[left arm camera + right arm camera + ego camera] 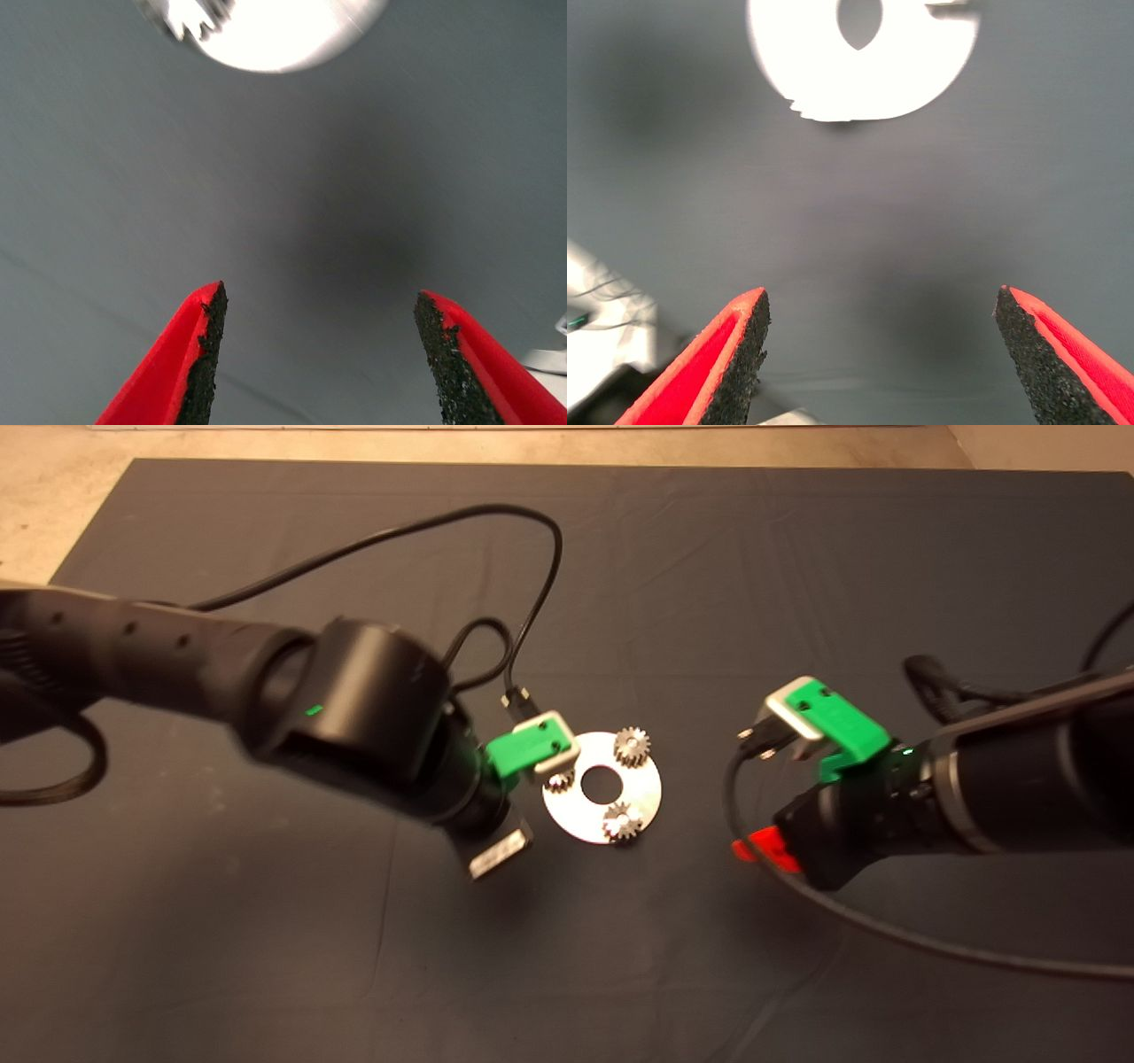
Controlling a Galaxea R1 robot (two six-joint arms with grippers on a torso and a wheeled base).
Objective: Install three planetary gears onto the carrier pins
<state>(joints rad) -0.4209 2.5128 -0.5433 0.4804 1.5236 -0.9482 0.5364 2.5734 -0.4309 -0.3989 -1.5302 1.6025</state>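
Note:
A shiny round disc point(602, 786) with a large centre hole lies on the dark mat. Three small planetary gears rest on it near the rim: one at the far side point(632, 746), one at the near side point(622, 821), and one at the left point(559, 783), partly under my left arm's green mount point(523, 748). The carrier pins themselves cannot be made out. My left gripper point(319, 301) is open over bare mat just left of the disc point(266, 27). My right gripper point(881, 297) is open and empty, right of the disc point(859, 53); one of its red fingers point(764, 849) shows.
Black cables point(886, 930) loop over the mat behind the left arm point(532, 576) and trail under the right arm. The mat's far edge point(532, 462) meets a pale floor.

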